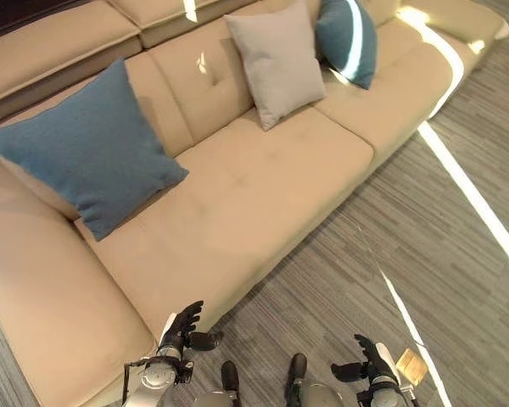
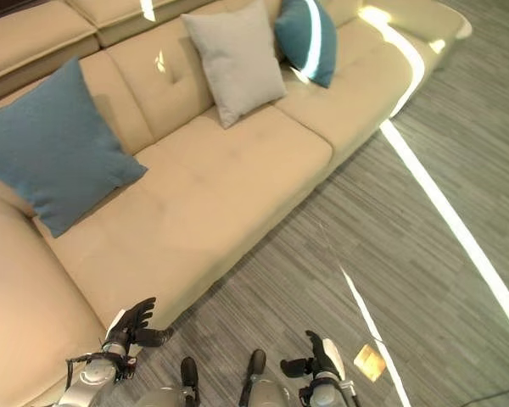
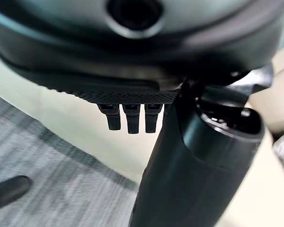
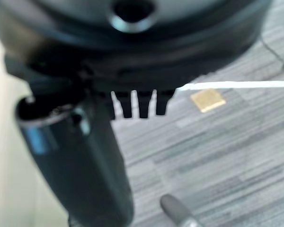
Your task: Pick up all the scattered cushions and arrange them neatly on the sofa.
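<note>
A long beige sofa (image 1: 263,195) runs from lower left to upper right. A large blue cushion (image 1: 89,148) leans on its backrest at the left. A grey cushion (image 1: 276,59) stands upright further along, and a teal cushion (image 1: 346,38) leans just past it. My left hand (image 1: 182,326) hangs low by the sofa's front edge, fingers relaxed and empty. Over the floor, my right hand (image 1: 369,360) is open and holds nothing. In the wrist views, the left hand's fingers (image 3: 128,118) and the right hand's fingers (image 4: 137,106) stand straight.
Grey striped carpet floor (image 1: 424,254) lies in front of the sofa, crossed by bright strips of light. A small tan square (image 1: 411,366) lies on the floor by my right hand. The sofa seat (image 1: 237,212) between the blue and grey cushions is bare.
</note>
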